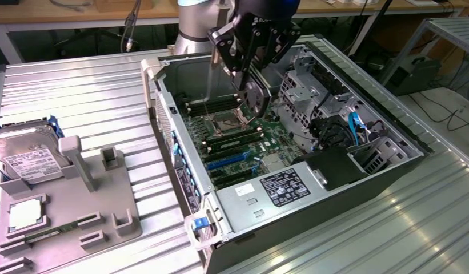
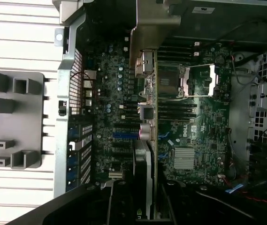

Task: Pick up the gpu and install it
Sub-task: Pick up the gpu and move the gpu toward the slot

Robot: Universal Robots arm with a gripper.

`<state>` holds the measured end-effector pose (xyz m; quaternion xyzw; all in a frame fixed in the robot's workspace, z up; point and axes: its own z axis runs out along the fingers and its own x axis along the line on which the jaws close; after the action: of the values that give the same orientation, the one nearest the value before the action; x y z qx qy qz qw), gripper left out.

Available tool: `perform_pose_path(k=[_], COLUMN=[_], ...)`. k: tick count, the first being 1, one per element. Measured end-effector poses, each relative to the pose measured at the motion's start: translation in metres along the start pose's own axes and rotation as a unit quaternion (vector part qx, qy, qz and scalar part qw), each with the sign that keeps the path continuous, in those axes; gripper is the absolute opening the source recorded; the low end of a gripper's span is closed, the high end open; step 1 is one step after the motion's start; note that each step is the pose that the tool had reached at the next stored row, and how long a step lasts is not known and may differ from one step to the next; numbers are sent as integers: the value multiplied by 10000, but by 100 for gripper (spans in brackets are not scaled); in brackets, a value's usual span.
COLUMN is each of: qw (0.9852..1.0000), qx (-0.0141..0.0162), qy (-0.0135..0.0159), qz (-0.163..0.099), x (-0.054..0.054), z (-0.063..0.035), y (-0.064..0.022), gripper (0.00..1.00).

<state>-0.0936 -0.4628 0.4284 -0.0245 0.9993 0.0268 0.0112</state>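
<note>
My gripper [image 1: 247,65] hangs over the open computer case [image 1: 164,108], shut on the gpu [image 1: 254,96]. The gpu is a thin dark card held on edge, with its silvery bracket [image 1: 212,77] pointing toward the case's far side wall. It is still above the motherboard [image 1: 242,140] and apart from it, roughly over the processor socket [image 1: 221,121]. In the wrist view the gpu [image 2: 148,140] runs edge-on across the board, its bracket [image 2: 147,28] at the far end, and the blue expansion slots [image 2: 124,135] lie just beside it. The gripper [image 2: 145,199] is dark at the frame's edge.
A grey fixture tray [image 1: 74,200] sits at the exterior view's left, with a silver hard drive [image 1: 27,155], a processor chip [image 1: 24,214] and a memory stick [image 1: 47,233] on it. Inside the case are the power supply [image 1: 281,185], drive cages [image 1: 311,85] and loose cables [image 1: 355,128].
</note>
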Motion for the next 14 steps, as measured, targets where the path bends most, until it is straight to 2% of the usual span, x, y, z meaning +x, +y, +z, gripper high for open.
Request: perform_pose_path(k=[14], qw=[10000], qx=[0], qy=[0], qz=[0], x=[-141], z=[3], y=[-7], gripper=[28])
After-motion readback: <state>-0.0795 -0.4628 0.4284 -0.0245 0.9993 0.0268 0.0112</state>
